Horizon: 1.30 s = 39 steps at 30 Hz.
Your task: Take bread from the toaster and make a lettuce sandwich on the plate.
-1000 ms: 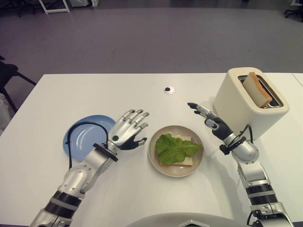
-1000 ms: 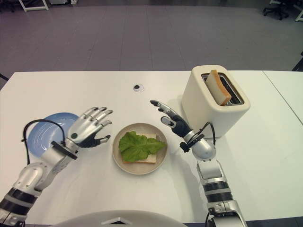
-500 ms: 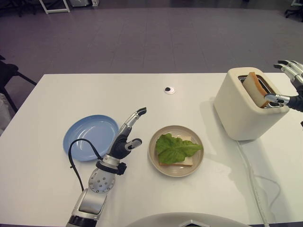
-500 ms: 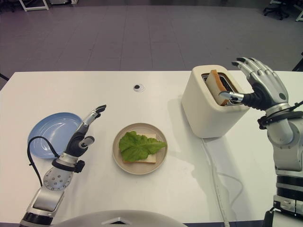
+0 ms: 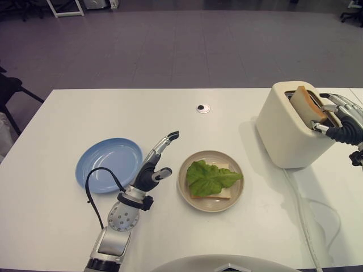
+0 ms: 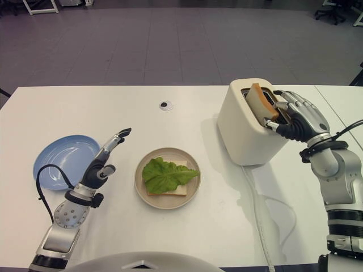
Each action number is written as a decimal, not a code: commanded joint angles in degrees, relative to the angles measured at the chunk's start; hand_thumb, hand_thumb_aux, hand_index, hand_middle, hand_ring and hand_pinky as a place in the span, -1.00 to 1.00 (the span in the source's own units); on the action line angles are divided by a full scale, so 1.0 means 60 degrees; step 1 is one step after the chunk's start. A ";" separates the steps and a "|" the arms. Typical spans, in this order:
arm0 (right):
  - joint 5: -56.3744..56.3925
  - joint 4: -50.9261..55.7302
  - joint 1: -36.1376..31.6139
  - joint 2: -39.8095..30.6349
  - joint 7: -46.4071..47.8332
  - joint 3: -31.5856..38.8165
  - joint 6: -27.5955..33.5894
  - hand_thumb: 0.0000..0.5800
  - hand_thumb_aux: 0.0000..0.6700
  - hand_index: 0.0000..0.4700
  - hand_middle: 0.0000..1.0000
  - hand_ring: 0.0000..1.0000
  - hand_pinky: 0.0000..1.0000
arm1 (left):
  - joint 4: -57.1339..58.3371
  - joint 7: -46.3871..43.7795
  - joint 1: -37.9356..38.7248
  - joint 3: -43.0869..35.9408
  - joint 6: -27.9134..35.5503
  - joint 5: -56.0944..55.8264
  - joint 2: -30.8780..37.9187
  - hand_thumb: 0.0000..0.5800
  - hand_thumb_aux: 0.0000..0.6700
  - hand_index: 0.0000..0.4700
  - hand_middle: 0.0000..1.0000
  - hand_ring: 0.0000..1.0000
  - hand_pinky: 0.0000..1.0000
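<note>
while the right hand (image 6: pixel 299 122) cups loosely open round the bread (image 6: pixel 260 103) in the far-right toaster (image 6: pixel 244 133), left hand (image 6: pixel 100 165) straight-fingered and empty, the slice looks light, crumbly: pinch its faces gently.

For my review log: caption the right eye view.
Right hand at the tan bread slice in the cream toaster; green lettuce leaf on the beige plate.

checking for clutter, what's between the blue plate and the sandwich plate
The left hand, open, sits between the blue plate and the sandwich plate; both eye views show it.
</note>
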 commanded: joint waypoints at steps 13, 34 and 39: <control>0.3979 0.0016 -0.1395 0.1601 -0.0014 -0.1344 0.1158 1.00 1.00 1.00 -1.00 -1.00 -1.00 | 0.0027 -0.0233 0.0105 0.0239 0.0011 0.0373 -0.0225 -1.00 -1.00 -1.00 -1.00 -1.00 -1.00; 0.7613 -0.5602 0.0967 0.2294 0.4403 0.1606 0.3853 1.00 1.00 1.00 -1.00 -1.00 -1.00 | 0.0277 -0.0281 -0.0091 0.0297 -0.0176 0.0442 -0.0322 -1.00 -1.00 -1.00 -1.00 -1.00 -1.00; 0.7170 -0.5255 0.0938 0.2596 0.4587 0.2602 0.4992 1.00 1.00 1.00 -1.00 -1.00 -1.00 | 0.0408 -0.0304 -0.0216 0.0269 -0.0227 0.0474 -0.0316 -1.00 -1.00 -1.00 -1.00 -1.00 -1.00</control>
